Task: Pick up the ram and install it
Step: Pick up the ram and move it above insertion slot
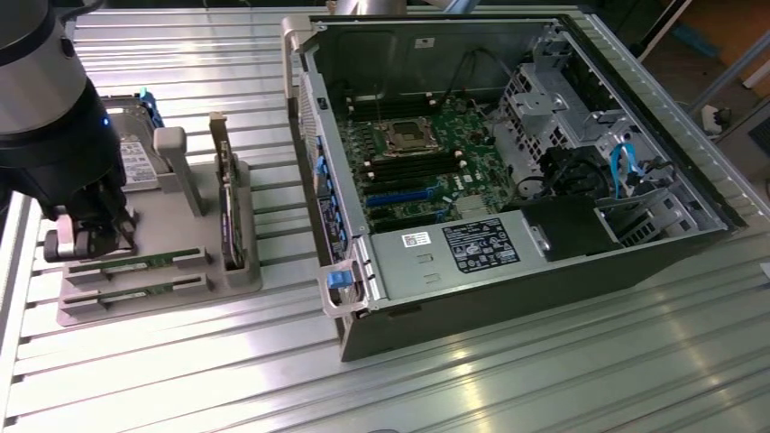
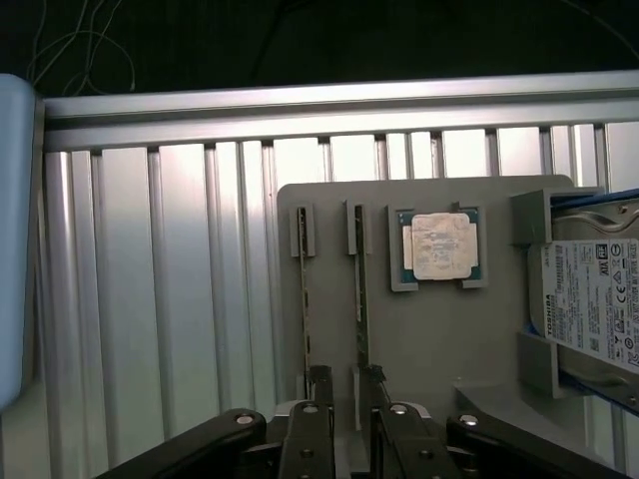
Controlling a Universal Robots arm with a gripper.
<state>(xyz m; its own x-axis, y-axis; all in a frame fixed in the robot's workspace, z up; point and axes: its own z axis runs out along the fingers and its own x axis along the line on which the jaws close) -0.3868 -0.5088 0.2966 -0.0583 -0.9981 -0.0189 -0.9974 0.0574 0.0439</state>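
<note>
Now you're at the pick: your gripper hangs part open above the ram in its grey holder; the grasp calls for closing squarely on its faces.

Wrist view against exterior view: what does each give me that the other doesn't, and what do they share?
The wrist view gives the processor chip seated in its recess and the Toshiba label on the hard drive. The exterior view gives the open computer case, its motherboard and the dark expansion card standing upright. Both share the grey holder, the ram, its twin stick, and the tool, open above the ram's end.
</note>
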